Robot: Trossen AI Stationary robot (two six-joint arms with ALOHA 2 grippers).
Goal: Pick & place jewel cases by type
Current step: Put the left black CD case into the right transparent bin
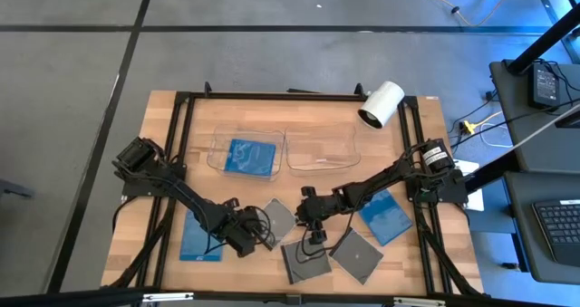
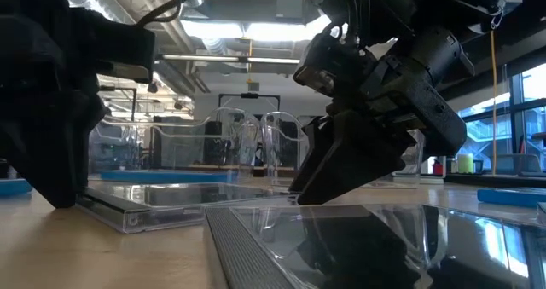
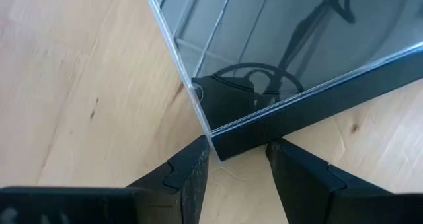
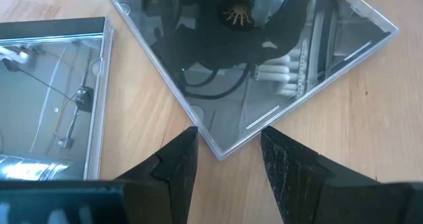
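A dark jewel case [image 1: 279,216] lies flat on the wooden table, turned cornerwise, between both grippers. My left gripper [image 1: 260,235] [image 3: 238,151] is at its near-left corner, and my right gripper [image 1: 306,221] [image 4: 228,141] is at its right corner. Two more dark cases [image 1: 305,260] [image 1: 355,255] lie near the front edge. One blue case [image 1: 201,236] lies by the left arm and another [image 1: 385,216] under the right arm. A third blue case [image 1: 249,155] lies in the left clear tray. My left gripper has the case's corner [image 3: 218,141] at the end of its black spine between its two fingers [image 3: 192,168], one against each edge. It comes steeply from above. The case stays on the table. My right gripper holds the opposite corner [image 4: 221,148] between its fingers [image 4: 182,161], one on each clear edge. It slants down from the table's right. The case lies flat [image 2: 171,205].
Two clear trays [image 1: 217,148] [image 1: 349,158] stand side by side at the far middle. A white cylinder [image 1: 381,103] sits at the far right on the black frame [image 1: 181,126]. Bare wood shows at the far left and far right corners.
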